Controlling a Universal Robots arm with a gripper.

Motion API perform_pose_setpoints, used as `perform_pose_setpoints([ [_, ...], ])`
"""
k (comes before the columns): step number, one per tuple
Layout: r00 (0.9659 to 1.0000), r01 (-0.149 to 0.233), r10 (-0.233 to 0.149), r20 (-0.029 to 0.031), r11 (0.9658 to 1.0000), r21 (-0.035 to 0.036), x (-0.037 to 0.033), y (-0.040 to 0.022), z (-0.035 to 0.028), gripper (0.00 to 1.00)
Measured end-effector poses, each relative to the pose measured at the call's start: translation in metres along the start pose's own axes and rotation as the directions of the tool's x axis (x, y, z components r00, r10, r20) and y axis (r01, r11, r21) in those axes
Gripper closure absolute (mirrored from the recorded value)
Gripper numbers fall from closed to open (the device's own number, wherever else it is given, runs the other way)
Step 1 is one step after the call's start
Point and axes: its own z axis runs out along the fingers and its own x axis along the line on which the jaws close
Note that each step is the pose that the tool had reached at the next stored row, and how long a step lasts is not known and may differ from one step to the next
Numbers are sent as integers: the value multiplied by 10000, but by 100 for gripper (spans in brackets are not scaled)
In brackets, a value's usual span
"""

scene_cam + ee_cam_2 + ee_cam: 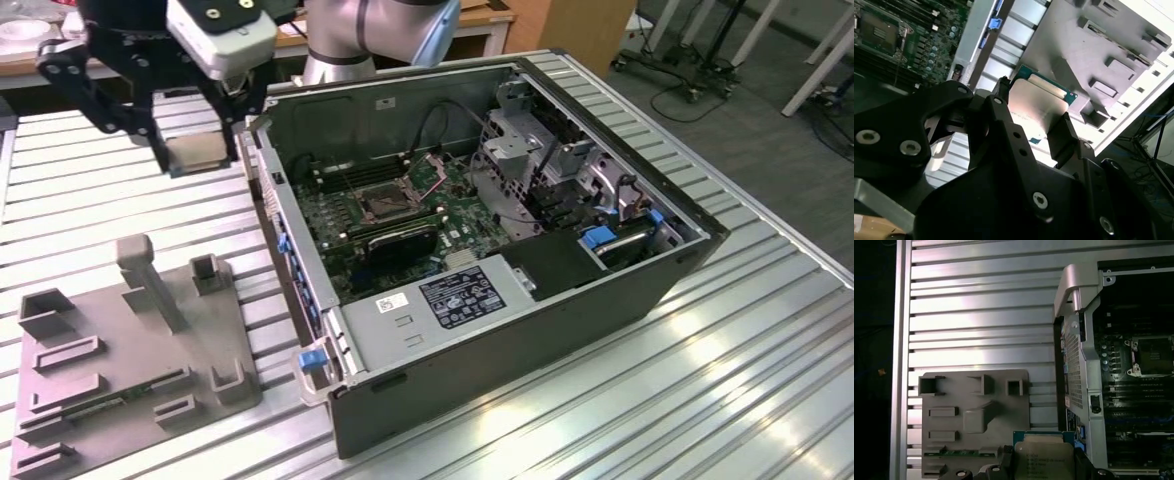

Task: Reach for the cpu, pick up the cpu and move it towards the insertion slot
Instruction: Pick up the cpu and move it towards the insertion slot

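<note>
Black two-finger gripper (196, 150) clamped on thin square cpu with pale silvery metal face and green edge (200, 152) (1038, 107) (1048, 457), held in air above ribbed aluminium table (107, 200). Cpu sits just outside open black computer case (534, 330) (on exterior view's left). Square dark insertion slot with silvery frame (378, 200) (1153, 356) (876, 30) lies on green circuit board inside case, well apart from cpu. Grey plastic fixture tray (127, 380) (974, 415) rests on table beside case.

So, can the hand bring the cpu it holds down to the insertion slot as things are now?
Probably yes. The hand holds the cpu outside the open computer case, at the exterior view's left. The insertion slot lies uncovered on the board; cables hang behind it, not over it.
</note>
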Motion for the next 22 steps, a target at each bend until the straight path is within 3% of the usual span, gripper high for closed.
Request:
perform_pose_setpoints([
  [14,10000,1,-1,0,10000,0,-506,84,5,45],
  [22,10000,1,-1,0,10000,0,-792,204,32,45],
])
